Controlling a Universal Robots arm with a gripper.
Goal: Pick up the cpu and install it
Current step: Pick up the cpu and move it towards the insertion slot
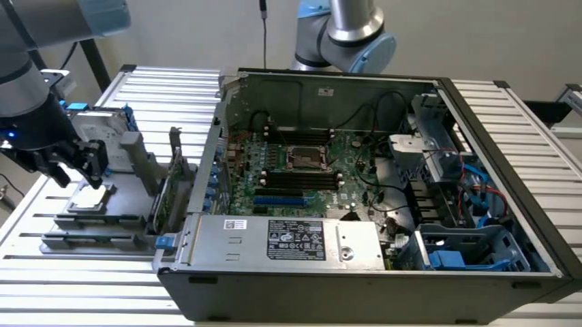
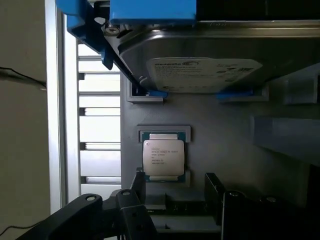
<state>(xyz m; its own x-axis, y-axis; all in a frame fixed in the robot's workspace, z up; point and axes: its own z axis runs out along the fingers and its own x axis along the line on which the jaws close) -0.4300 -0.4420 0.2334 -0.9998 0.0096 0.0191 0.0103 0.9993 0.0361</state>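
The cpu (image 2: pixel 163 157) has a shiny silver-grey top printed with fine dark lettering, and a thin green border. It lies in a matt grey holder (image 2: pixel 220 145) near the bench's edge on the exterior view's left. The hard drive (image 2: pixel 200 65) is silver with a white label, set in a bright blue frame (image 2: pixel 150 10). The hand (image 2: pixel 175 192) is black. The bench (image 1: pixel 163 88) is white, ribbed with parallel slats. The computer case (image 1: pixel 364 300) is dark grey. Its motherboard (image 1: pixel 350 160) is green with black memory sticks (image 1: pixel 300 180), and the power supply (image 1: pixel 282 242) is silver with a black label.
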